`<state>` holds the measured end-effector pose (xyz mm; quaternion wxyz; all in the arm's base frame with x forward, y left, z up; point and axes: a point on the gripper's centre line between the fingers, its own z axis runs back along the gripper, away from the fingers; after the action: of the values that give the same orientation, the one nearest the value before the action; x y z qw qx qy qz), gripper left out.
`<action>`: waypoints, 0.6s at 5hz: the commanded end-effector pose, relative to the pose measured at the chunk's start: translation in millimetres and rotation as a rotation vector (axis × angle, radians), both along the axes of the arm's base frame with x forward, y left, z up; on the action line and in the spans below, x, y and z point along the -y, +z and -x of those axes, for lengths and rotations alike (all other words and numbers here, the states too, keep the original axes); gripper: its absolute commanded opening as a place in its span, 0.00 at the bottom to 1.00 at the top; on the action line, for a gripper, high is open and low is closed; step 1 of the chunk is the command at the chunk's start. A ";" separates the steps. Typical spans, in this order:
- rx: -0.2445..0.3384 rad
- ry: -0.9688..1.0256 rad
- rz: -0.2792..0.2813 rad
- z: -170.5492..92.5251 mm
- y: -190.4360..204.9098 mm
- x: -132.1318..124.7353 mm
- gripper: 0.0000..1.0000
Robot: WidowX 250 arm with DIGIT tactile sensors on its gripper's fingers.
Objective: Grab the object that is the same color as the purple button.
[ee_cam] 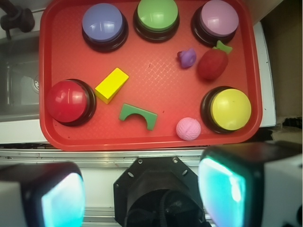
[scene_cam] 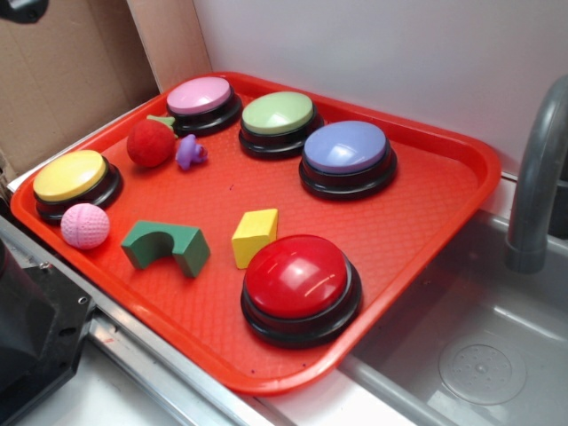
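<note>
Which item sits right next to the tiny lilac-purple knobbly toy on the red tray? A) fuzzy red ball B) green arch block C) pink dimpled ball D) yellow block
A: the tiny lilac-purple knobbly toy lies just beside the fuzzy red ball, near the pink-topped button.

5 buttons [scene_cam: 346, 157], 5 toys [scene_cam: 190, 153], 1 tray [scene_cam: 444, 191]

Red tray [ee_cam: 47, 71] is seen from above. Purple button [ee_cam: 104, 24] sits far left, green button [ee_cam: 157, 15] middle, pink button [ee_cam: 218, 19] far right. Small purple toy [ee_cam: 187, 57] lies just beside the red ball [ee_cam: 212, 65], right of centre. Gripper [ee_cam: 142, 194] is at the near edge, fingers wide apart, nothing held.
</note>
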<state>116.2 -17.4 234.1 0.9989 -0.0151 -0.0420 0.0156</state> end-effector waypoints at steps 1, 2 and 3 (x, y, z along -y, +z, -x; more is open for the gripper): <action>0.000 0.000 0.000 0.0 0.0 0.0 1.00; 0.038 0.219 -0.017 -20.5 -14.1 -10.7 1.00; 0.075 0.387 -0.035 -38.8 -33.7 -19.2 1.00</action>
<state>154.8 -0.3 192.3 0.9751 0.0144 -0.0688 0.2105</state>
